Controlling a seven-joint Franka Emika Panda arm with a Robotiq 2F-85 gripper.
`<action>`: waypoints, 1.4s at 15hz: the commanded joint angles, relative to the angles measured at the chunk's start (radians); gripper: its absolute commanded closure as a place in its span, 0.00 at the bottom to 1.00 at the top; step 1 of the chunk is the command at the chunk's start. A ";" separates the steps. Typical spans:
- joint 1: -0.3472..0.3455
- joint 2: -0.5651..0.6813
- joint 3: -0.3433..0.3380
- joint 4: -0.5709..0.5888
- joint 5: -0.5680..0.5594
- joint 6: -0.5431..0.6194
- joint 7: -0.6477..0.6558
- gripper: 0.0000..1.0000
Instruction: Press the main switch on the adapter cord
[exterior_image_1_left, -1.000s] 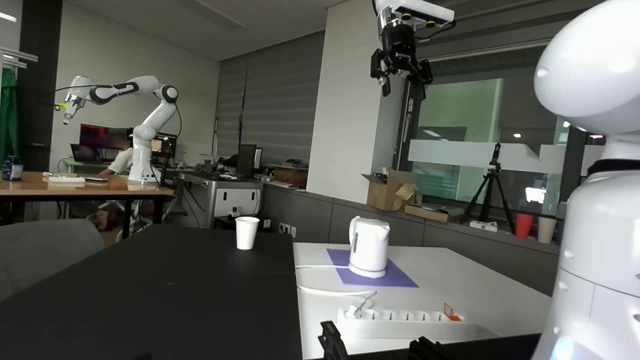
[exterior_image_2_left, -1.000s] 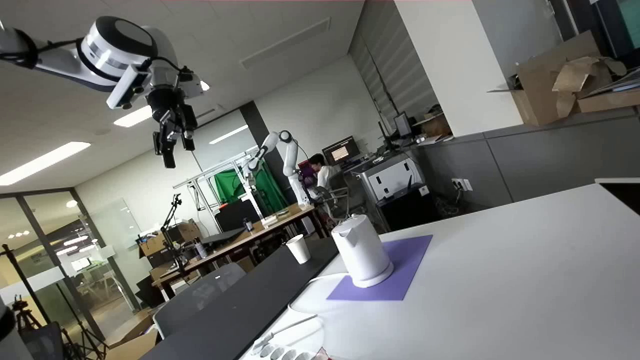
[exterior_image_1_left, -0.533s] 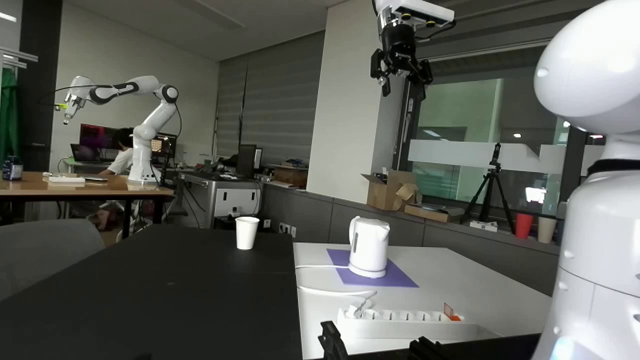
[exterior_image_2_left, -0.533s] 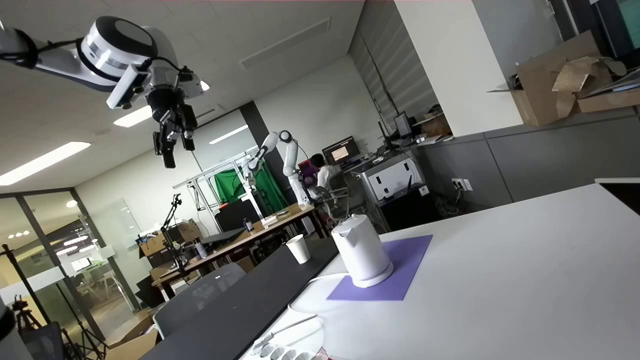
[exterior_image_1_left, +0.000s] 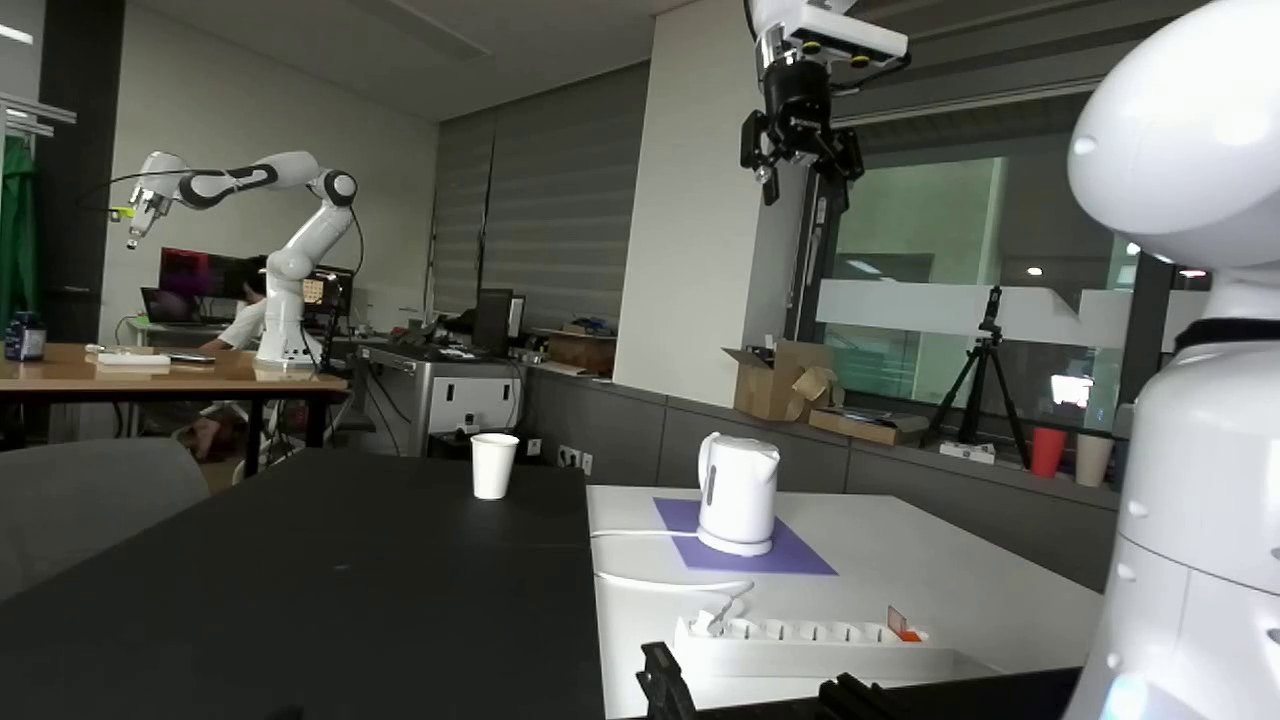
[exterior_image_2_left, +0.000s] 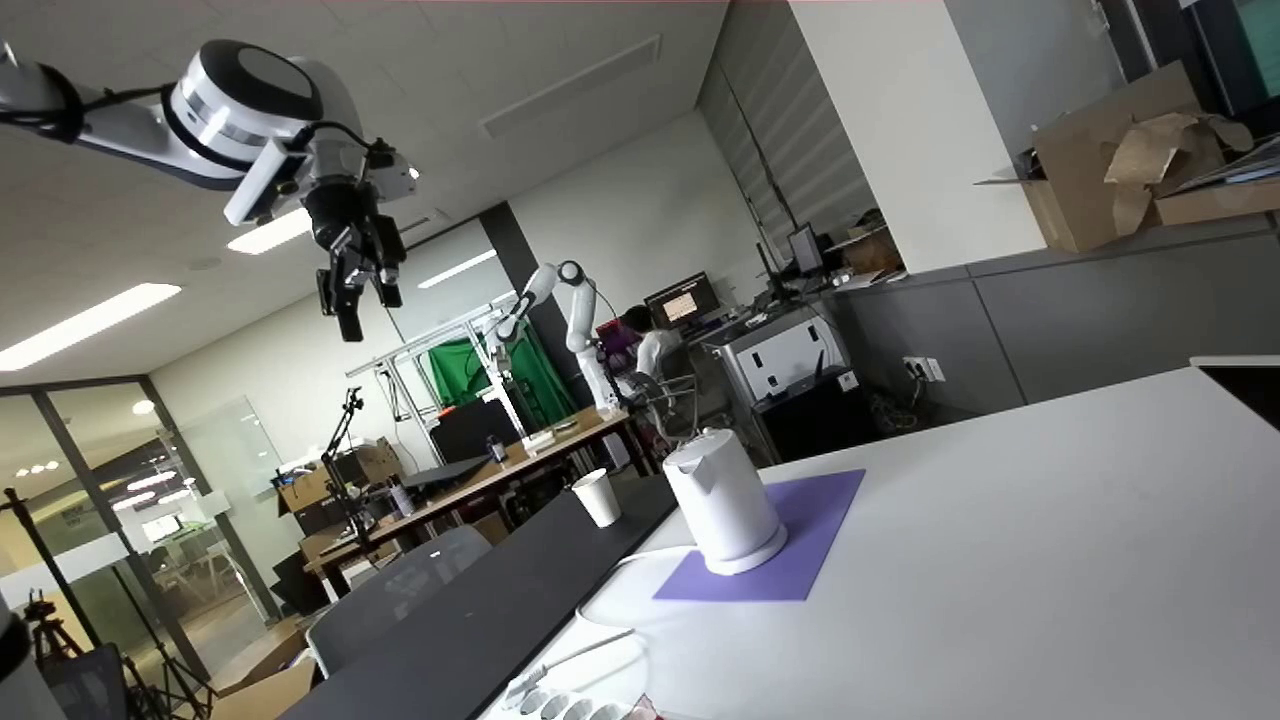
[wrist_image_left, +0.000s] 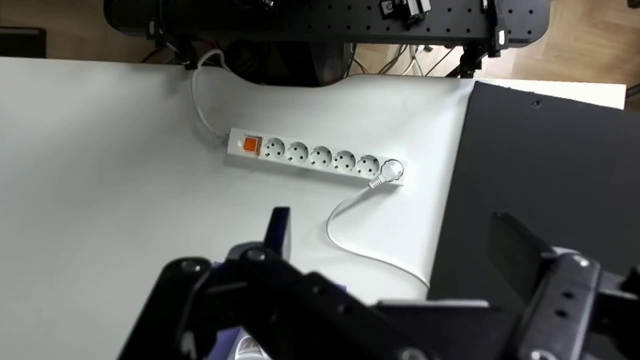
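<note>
The adapter cord, a long white power strip, lies on the white table in the wrist view (wrist_image_left: 333, 160) and in both exterior views (exterior_image_1_left: 815, 658) (exterior_image_2_left: 575, 710). The main switch, a red-orange rocker, is at its left end in the wrist view (wrist_image_left: 251, 145). It also shows in both exterior views (exterior_image_1_left: 908, 634) (exterior_image_2_left: 643, 711). A white plug sits in the socket at the opposite end. My gripper is open and empty, high above the table, in both exterior views (exterior_image_1_left: 806, 195) (exterior_image_2_left: 372, 315). Its fingers are wide apart in the wrist view (wrist_image_left: 390, 220), touching nothing.
A white kettle (exterior_image_1_left: 738, 495) stands on a purple mat (exterior_image_1_left: 800, 556) beyond the strip. A paper cup (exterior_image_1_left: 493, 466) stands on the black table (exterior_image_1_left: 330, 600). A black perforated mount (wrist_image_left: 320, 25) runs along the white table's edge. The plug's white cable (wrist_image_left: 350, 250) curves across the table.
My gripper has moved slightly, a little down in both exterior views, and its tilt differs slightly. The strip, switch and kettle have not moved.
</note>
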 joint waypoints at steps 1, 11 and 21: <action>-0.011 -0.011 -0.029 -0.103 -0.017 0.121 0.010 0.00; -0.073 -0.039 -0.104 -0.380 -0.118 0.389 -0.014 0.69; -0.164 -0.039 -0.168 -0.578 -0.157 0.541 0.016 1.00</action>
